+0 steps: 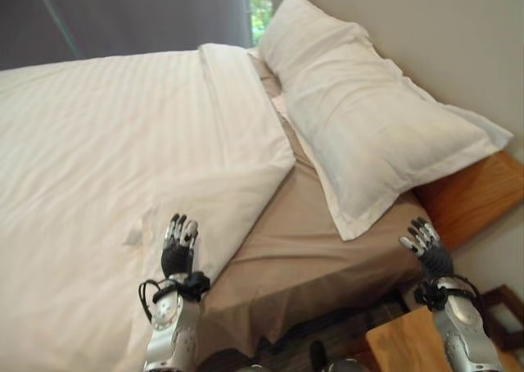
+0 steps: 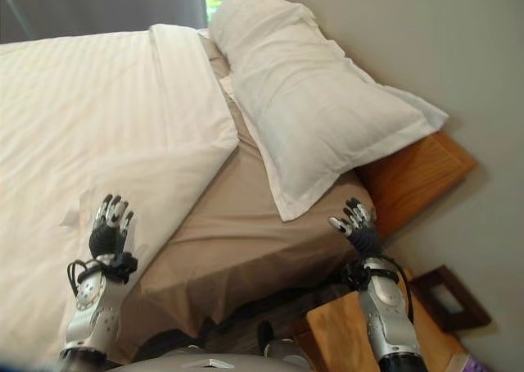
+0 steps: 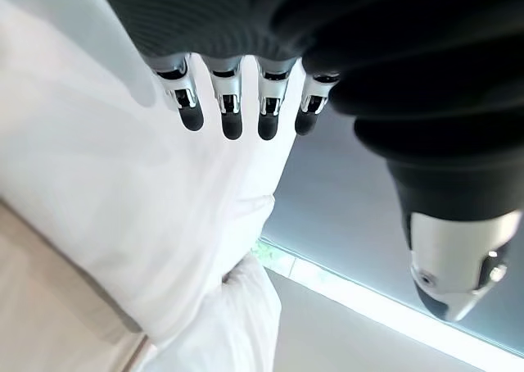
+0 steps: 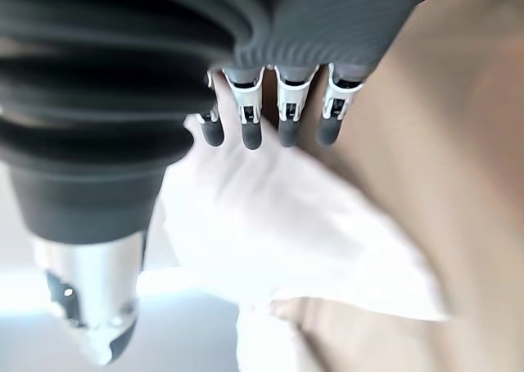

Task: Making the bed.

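Note:
A white striped duvet (image 1: 106, 151) covers most of the bed, its near corner folded back in a point over the tan fitted sheet (image 1: 303, 257). A large white pillow (image 1: 360, 118) lies slanted at the head of the bed, against the wooden headboard (image 1: 471, 196). My left hand (image 1: 178, 245) is raised over the duvet's folded edge, fingers straight and holding nothing. My right hand (image 1: 427, 245) hovers beside the bed's corner near the headboard, fingers relaxed and empty. In the right wrist view the pillow (image 4: 286, 233) lies past my fingers (image 4: 282, 110).
A wooden bedside table (image 1: 409, 343) stands below my right arm. A beige wall (image 1: 458, 36) runs along the head of the bed. A dark curtain (image 1: 123, 15) hangs behind the far side, with a strip of window (image 1: 260, 3).

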Tool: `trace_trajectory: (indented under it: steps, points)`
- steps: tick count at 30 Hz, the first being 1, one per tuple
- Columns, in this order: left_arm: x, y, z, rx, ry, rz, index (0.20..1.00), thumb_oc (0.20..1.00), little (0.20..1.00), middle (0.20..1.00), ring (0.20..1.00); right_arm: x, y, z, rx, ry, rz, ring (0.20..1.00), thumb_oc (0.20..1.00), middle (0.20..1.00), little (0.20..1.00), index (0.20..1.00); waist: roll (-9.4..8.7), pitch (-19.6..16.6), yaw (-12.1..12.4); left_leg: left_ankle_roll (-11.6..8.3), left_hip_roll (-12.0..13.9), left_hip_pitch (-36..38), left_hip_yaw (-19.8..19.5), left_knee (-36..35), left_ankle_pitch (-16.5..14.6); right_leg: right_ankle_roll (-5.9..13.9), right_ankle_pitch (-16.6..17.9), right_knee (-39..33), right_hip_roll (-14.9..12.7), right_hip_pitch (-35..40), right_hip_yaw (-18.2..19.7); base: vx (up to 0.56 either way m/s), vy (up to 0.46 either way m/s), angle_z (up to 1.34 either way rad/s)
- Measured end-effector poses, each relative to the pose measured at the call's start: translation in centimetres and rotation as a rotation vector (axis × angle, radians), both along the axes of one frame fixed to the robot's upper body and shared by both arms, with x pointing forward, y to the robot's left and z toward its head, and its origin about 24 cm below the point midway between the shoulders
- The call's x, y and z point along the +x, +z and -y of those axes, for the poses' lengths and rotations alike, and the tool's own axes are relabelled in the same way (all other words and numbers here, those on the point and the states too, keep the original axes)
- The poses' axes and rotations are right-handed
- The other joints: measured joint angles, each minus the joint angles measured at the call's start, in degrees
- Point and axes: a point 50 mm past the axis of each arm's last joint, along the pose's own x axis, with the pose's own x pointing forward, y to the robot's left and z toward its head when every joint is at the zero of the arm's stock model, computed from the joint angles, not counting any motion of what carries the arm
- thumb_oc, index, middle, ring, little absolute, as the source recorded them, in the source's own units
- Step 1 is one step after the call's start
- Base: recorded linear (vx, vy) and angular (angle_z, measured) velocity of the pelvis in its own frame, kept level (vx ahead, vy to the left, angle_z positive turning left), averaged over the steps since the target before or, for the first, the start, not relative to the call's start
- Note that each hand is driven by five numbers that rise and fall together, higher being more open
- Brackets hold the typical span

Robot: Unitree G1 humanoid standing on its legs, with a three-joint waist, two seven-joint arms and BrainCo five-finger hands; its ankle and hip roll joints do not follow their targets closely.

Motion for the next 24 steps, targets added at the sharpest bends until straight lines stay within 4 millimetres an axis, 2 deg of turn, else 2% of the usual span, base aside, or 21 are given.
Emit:
trace_trajectory:
  steps: [2, 3, 4, 5, 6, 7, 8, 10, 11, 12, 13, 16, 17, 18, 20, 23, 24]
  points:
    - [0.0, -0.1, 0.2, -0.009, -0.007, -0.004, 1.000, 1.000, 1.000, 1.000, 1.000, 0.1, 0.2, 0.0, 0.003, -0.003, 0.010, 1.000, 1.000, 1.000, 1.000, 1.000, -1.09, 0.2, -0.2, -0.53, 0.4, -1.5, 0.4, 1.6, -0.4, -1.14, 0.7, -1.5, 0.2, 0.8, -2.0, -0.13, -0.106, 0.81]
    - [0.6, 0.1, 0.9, -0.008, -0.039, 0.005, 1.000, 1.000, 1.000, 1.000, 1.000, 0.2, 1.0, 0.1, -0.008, -0.004, 0.040, 1.000, 1.000, 1.000, 1.000, 1.000, -1.49, 0.7, -1.8, -1.27, 1.0, -4.3, 4.2, 4.1, -0.9, -2.79, 1.0, -2.0, -0.2, 1.0, -5.6, -0.12, -0.056, 1.08]
    - [0.8, 0.2, 1.2, -0.008, -0.057, 0.008, 1.000, 1.000, 1.000, 1.000, 1.000, 0.1, 1.1, 0.2, -0.013, -0.007, 0.048, 1.000, 1.000, 1.000, 1.000, 1.000, -1.36, 0.9, -2.8, -0.98, 2.1, -5.2, 8.7, 4.2, -0.9, -3.46, 1.3, -1.7, -0.7, 0.7, -8.3, -0.15, -0.054, 1.59]
    - [1.2, 0.4, 1.7, 0.003, -0.094, 0.012, 1.000, 1.000, 1.000, 1.000, 1.000, -0.1, 1.1, 0.3, -0.013, -0.016, 0.048, 1.000, 1.000, 1.000, 1.000, 1.000, -1.83, 1.1, -5.2, -0.96, 5.0, -6.4, 21.4, 4.1, -2.0, -4.58, 1.1, -2.2, -1.5, 1.2, -12.0, -0.09, -0.010, 1.46]
    - [1.5, 0.7, 2.0, 0.008, -0.128, 0.023, 1.000, 1.000, 1.000, 1.000, 1.000, -0.6, 0.9, 0.4, -0.014, -0.023, 0.038, 1.000, 1.000, 1.000, 1.000, 1.000, -2.22, 1.4, -6.4, -1.08, 7.0, -6.5, 28.2, 3.7, -2.0, -4.63, -0.4, -2.1, -1.7, 0.9, -13.3, -0.06, 0.003, 1.12]
    - [1.5, 1.0, 2.1, 0.010, -0.136, 0.034, 1.000, 1.000, 1.000, 1.000, 1.000, -0.7, 0.9, 0.3, -0.013, -0.023, 0.037, 1.000, 1.000, 1.000, 1.000, 1.000, -2.09, 1.5, -6.1, -0.97, 7.4, -6.3, 27.9, 2.8, -1.9, -4.45, -0.7, -1.4, -1.7, -0.1, -13.2, -0.03, 0.036, 0.55]
    - [1.7, 1.7, 2.0, 0.035, -0.154, 0.058, 1.000, 1.000, 1.000, 1.000, 1.000, -0.9, 0.8, 0.3, -0.008, -0.027, 0.038, 1.000, 1.000, 1.000, 1.000, 1.000, -1.54, 2.0, -6.6, -1.58, 8.1, -6.4, 27.8, 4.2, -2.4, -4.50, -0.5, -0.7, -2.4, -1.4, -14.6, 0.06, 0.063, 0.42]
    - [2.1, 2.9, 2.1, 0.053, -0.171, 0.098, 1.000, 1.000, 1.000, 1.000, 1.000, -1.8, 0.4, 0.6, 0.008, -0.064, 0.027, 1.000, 1.000, 1.000, 1.000, 1.000, -0.46, 2.2, -8.2, -1.46, 8.3, -4.5, 26.9, -0.3, -1.9, -3.58, 0.1, -1.5, -3.2, -1.4, -15.8, 0.07, 0.051, 0.54]
    - [2.2, 4.4, 1.9, 0.093, -0.170, 0.157, 1.000, 1.000, 1.000, 1.000, 1.000, -2.2, 0.2, 1.0, 0.003, -0.074, 0.012, 1.000, 1.000, 1.000, 1.000, 1.000, 1.49, 2.3, -8.2, -0.90, 8.7, -1.8, 25.2, -6.2, -1.5, -2.72, 0.6, -1.7, -3.0, -2.1, -15.7, 0.02, 0.061, 0.17]
    - [2.4, 5.3, 1.8, 0.111, -0.168, 0.192, 1.000, 1.000, 1.000, 1.000, 1.000, -2.2, 0.3, 1.3, -0.011, -0.074, 0.012, 1.000, 1.000, 1.000, 1.000, 1.000, 3.21, 2.5, -8.3, -0.59, 9.4, -0.8, 24.9, -8.0, -1.3, -2.24, 1.0, -1.9, -2.3, -2.4, -15.8, 0.00, 0.049, -0.05]
    - [2.7, 6.0, 1.8, 0.119, -0.169, 0.223, 1.000, 1.000, 1.000, 1.000, 1.000, -2.3, 0.5, 1.7, -0.020, -0.080, 0.013, 1.000, 1.000, 1.000, 1.000, 1.000, 4.98, 2.5, -8.2, -1.72, 10.0, -0.3, 25.0, -9.3, 0.1, -1.69, 1.6, -2.0, -1.8, -2.8, -15.8, 0.04, 0.091, -0.18]
    - [2.5, 10.3, -0.9, 0.311, -0.120, 0.333, 1.000, 1.000, 1.000, 1.000, 1.000, -2.7, -0.2, 1.5, -0.006, -0.068, -0.015, 1.000, 1.000, 1.000, 1.000, 1.000, 5.39, 2.4, -8.0, -0.95, 8.9, -0.4, 25.9, -11.6, 2.1, 0.25, 2.3, -3.9, -3.6, -2.8, -15.5, 0.06, 0.094, -0.10]
    - [2.5, 11.5, -1.8, 0.371, -0.093, 0.359, 1.000, 1.000, 1.000, 1.000, 1.000, -2.8, -0.3, 1.5, -0.006, -0.066, -0.019, 1.000, 1.000, 1.000, 1.000, 1.000, 5.43, 2.5, -8.0, -0.89, 8.9, -0.1, 26.0, -12.1, 2.7, 0.56, 2.0, -2.1, -3.7, -3.4, -15.6, 0.05, 0.088, 0.07]
    - [2.6, 12.8, -3.6, 0.483, -0.044, 0.356, 1.000, 1.000, 1.000, 1.000, 1.000, -2.9, -0.4, 1.4, -0.003, -0.054, -0.028, 1.000, 1.000, 1.000, 1.000, 1.000, 4.73, 1.8, -8.1, -0.53, 8.2, 0.5, 26.2, -12.1, 3.0, 0.70, 1.4, -0.4, -4.4, -3.8, -15.2, 0.04, 0.062, 0.01]
    - [2.8, 13.4, -6.2, 0.588, 0.040, 0.295, 1.000, 1.000, 1.000, 1.000, 1.000, -2.8, -0.5, 1.3, -0.002, -0.027, -0.034, 1.000, 1.000, 1.000, 1.000, 1.000, 5.12, 0.5, -7.8, -0.64, 8.2, 0.9, 26.9, -12.1, 3.0, 0.51, 2.0, -1.9, -4.2, -2.9, -14.6, 0.01, 0.016, -0.09]
    - [2.7, 13.0, -6.6, 0.591, 0.080, 0.271, 1.000, 1.000, 1.000, 1.000, 1.000, -2.9, -0.7, 0.9, 0.002, -0.005, -0.048, 1.000, 1.000, 1.000, 1.000, 1.000, 5.80, -0.1, -7.8, -1.41, 8.0, 1.5, 27.1, -12.2, 3.6, 0.71, 4.4, -5.8, -4.3, -0.5, -14.6, 0.04, 0.092, -0.01]
    - [3.5, 12.9, -7.1, 0.650, 0.059, 0.227, 1.000, 1.000, 1.000, 1.000, 1.000, -3.1, -1.2, 0.4, 0.006, 0.024, -0.069, 1.000, 1.000, 1.000, 1.000, 1.000, 5.51, -0.3, -8.0, -1.45, 7.7, 2.1, 27.1, -12.1, 3.6, 0.30, 5.3, -7.6, -4.3, 0.5, -14.2, 0.05, 0.138, 0.00]
